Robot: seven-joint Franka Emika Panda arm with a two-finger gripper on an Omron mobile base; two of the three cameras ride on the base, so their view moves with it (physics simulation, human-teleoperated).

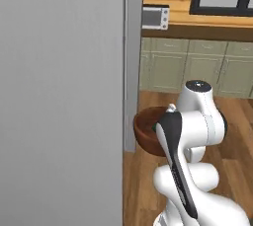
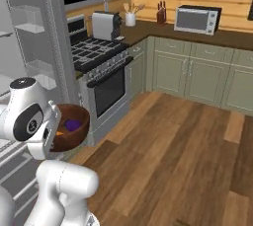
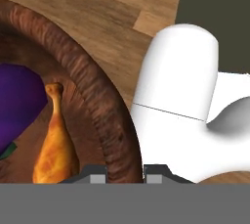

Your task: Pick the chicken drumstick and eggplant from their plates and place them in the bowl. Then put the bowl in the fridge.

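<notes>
You had the bowl (image 3: 97, 96) clamped by its thick rim: in the hand view the gripper (image 3: 125, 173) sat at six o'clock with one finger on each side of the wooden wall, closed down to just the width of that rim. Inside the bowl the chicken drumstick (image 3: 54, 145) lay with its thin end pointing toward twelve o'clock and its thick end toward six, and the eggplant (image 3: 17, 103) rested just beside it at nine o'clock, the two touching or nearly so. In the left base view the bowl (image 1: 147, 131) hung above the wood floor (image 1: 232, 111), partly hidden behind the arm, at nine o'clock from the wrist and right beside the edge of the fridge (image 1: 59, 96), whose grey panel filled the left half of that view. In the right base view the bowl (image 2: 74, 131) was at three o'clock from the arm's upper joint, with the eggplant (image 2: 73, 124) showing purple inside it and a sliver of orange beside it. The stove (image 2: 99, 67) stood at one o'clock from the bowl, and the microwave (image 2: 197, 19) sat on the counter (image 2: 237, 37) well apart, at two o'clock.
</notes>
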